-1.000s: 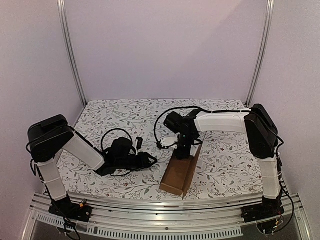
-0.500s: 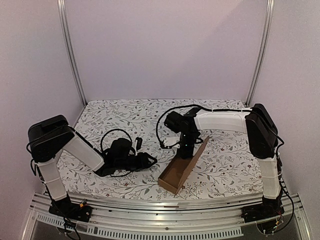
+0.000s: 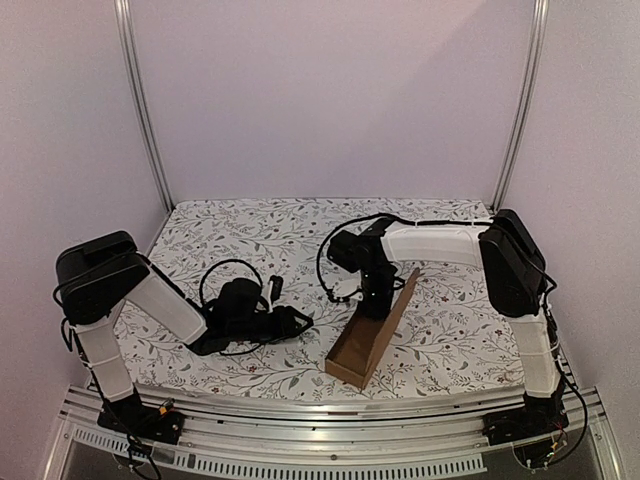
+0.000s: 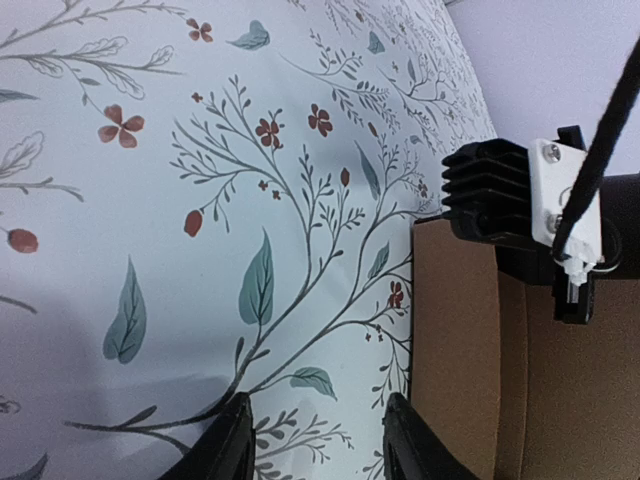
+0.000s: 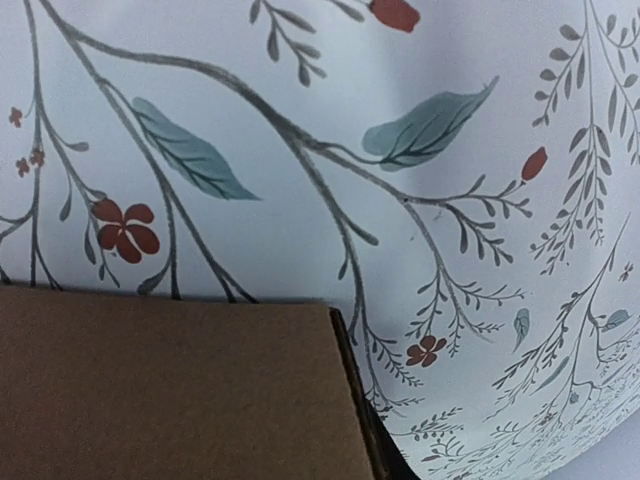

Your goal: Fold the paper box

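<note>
You've got the paper box on the floral tablecloth, right of centre. It lies at a slant, with its near end toward the front rail and its far end pointing up and right. It is brown cardboard, a long open trough, and its right-hand wall stands up higher than the rest.

Your right gripper points down at the far end of the box, on or just inside it. From above you can't tell how its jaws stand or whether they pinch the cardboard. The right wrist camera shows just a sliver of one of its own fingers. It mostly shows a flat cardboard panel along the bottom, with the cloth beyond it.

Your left gripper sits low on the cloth, left of the box and close to it but not touching. Its fingers are partly spread with nothing between them, only cloth behind. In the left wrist view the box's edge lies just to the right, and the black body of the right gripper sits over it.
</note>
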{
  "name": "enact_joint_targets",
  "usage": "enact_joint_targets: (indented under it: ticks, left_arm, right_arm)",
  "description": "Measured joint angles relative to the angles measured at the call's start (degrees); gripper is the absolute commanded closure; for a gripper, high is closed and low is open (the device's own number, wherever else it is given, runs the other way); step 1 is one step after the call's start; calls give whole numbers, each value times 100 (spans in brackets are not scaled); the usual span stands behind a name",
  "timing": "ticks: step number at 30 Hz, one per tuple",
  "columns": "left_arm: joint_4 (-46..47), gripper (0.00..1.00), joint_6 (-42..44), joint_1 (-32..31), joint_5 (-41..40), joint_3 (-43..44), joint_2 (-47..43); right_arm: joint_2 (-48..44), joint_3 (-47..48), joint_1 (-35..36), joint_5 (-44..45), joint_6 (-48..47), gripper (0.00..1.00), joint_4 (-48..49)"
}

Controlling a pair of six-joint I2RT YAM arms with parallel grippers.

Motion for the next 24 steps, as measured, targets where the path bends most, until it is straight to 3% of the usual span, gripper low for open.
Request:
enact_joint_targets:
  ticks: [4, 11, 24]
  left_arm:
    - [55, 56, -2, 4, 11, -33, 0]
    - [105, 56, 48, 7, 11, -76, -13]
    - [269, 56, 50, -59, 280, 586, 560]
  right_arm:
    - [107, 0, 2, 46, 96, 94, -96]
    - [-17, 105, 2, -234, 131, 96, -155]
    - [-1818, 212, 105, -1766, -96, 97, 549]
